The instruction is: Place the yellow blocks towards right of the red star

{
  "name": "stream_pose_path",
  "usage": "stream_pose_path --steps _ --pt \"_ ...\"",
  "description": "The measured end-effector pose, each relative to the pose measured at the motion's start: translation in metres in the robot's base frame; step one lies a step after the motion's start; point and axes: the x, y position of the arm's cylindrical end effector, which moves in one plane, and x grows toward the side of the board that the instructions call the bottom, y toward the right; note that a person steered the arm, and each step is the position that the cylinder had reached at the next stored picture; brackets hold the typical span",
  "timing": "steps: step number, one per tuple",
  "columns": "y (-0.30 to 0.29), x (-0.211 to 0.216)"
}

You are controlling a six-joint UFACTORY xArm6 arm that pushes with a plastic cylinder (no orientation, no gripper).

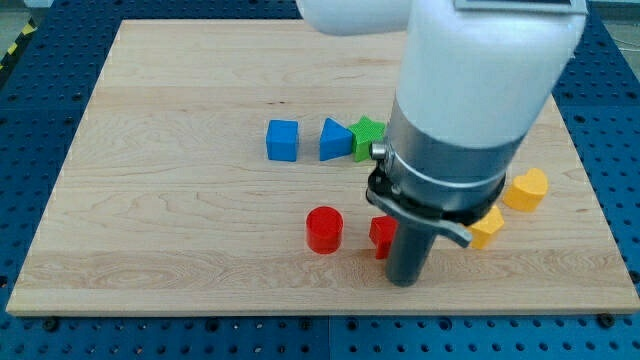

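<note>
The red star (381, 234) lies at the lower middle of the board, half hidden behind my arm's dark cylinder (409, 250). One yellow block (487, 228) sits just right of the arm, partly covered by it. A second yellow block (526, 189), rounded on one side, lies further right and a little higher. My tip shows, just above the board, between the red star and the nearer yellow block.
A red cylinder (324, 229) stands left of the red star. A blue cube (283, 140), a blue triangle (336, 140) and a green star (367, 138) line up above them. The wooden board (180, 230) lies on a blue perforated table (40, 120).
</note>
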Motion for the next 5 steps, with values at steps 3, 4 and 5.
stream_pose_path --steps 3,4,5 --pt "0.072 0.028" --pt "0.115 0.027" --pt "0.177 0.005"
